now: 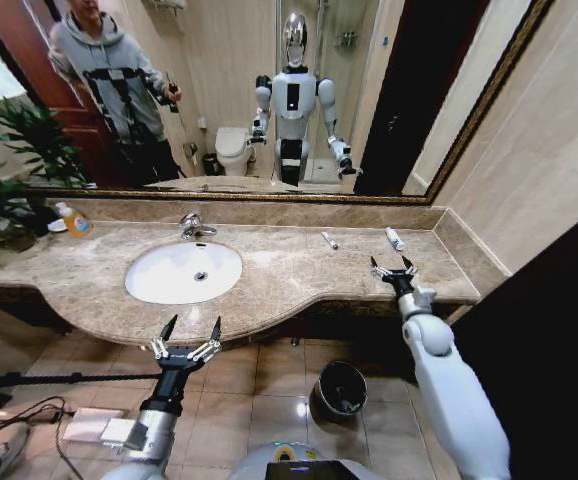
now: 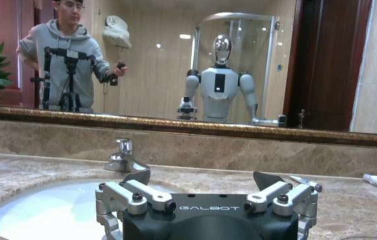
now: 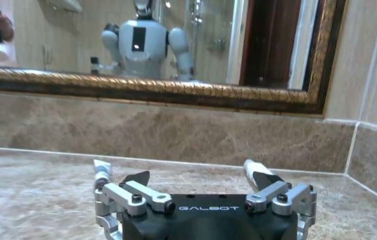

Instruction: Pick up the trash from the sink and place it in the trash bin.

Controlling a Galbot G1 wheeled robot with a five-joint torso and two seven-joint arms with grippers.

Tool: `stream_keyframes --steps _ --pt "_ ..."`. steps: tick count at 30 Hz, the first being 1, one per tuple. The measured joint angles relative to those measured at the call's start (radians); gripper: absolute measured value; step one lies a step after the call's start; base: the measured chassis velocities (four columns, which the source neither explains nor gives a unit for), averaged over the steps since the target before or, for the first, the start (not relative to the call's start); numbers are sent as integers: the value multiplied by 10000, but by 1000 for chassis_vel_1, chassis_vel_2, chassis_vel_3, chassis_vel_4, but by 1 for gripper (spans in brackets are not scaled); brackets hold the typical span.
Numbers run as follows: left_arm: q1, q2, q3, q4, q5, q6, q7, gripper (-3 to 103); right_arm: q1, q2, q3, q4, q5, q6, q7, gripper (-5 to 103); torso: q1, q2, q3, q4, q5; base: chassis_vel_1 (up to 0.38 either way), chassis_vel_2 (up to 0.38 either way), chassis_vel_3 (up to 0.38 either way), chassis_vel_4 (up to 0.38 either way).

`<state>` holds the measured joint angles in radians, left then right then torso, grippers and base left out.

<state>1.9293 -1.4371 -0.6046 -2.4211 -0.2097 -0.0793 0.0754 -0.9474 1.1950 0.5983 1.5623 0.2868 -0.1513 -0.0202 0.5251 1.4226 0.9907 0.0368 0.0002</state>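
The white oval sink (image 1: pixel 159 280) is set in the brown marble countertop, and I see nothing lying in its basin. Two bits of trash lie on the counter to its right: a small white tube (image 1: pixel 329 240) and a white-and-blue tube (image 1: pixel 394 238). My right gripper (image 1: pixel 393 266) hovers open over the counter just in front of the white-and-blue tube; in the right wrist view both tubes (image 3: pixel 101 167) (image 3: pixel 250 167) lie just beyond its fingertips. My left gripper (image 1: pixel 191 328) is open at the counter's front edge, facing the sink (image 2: pixel 42 212). The black trash bin (image 1: pixel 339 388) stands on the floor below.
A chrome faucet (image 1: pixel 194 226) stands behind the basin. A yellow soap bottle (image 1: pixel 74 220) and a green plant (image 1: pixel 9 170) sit at the counter's left end. The mirror and wall close off the back and right. Cables lie on the floor tiles at left.
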Motion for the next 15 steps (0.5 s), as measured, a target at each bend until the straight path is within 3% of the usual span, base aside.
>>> stream_keyframes --steps 15 --pt "0 -1 0 0 0 0 0 100 2594 28 -276 -2875 -568 177 -98 100 0 0 0 0 -2 0 0 0 0"
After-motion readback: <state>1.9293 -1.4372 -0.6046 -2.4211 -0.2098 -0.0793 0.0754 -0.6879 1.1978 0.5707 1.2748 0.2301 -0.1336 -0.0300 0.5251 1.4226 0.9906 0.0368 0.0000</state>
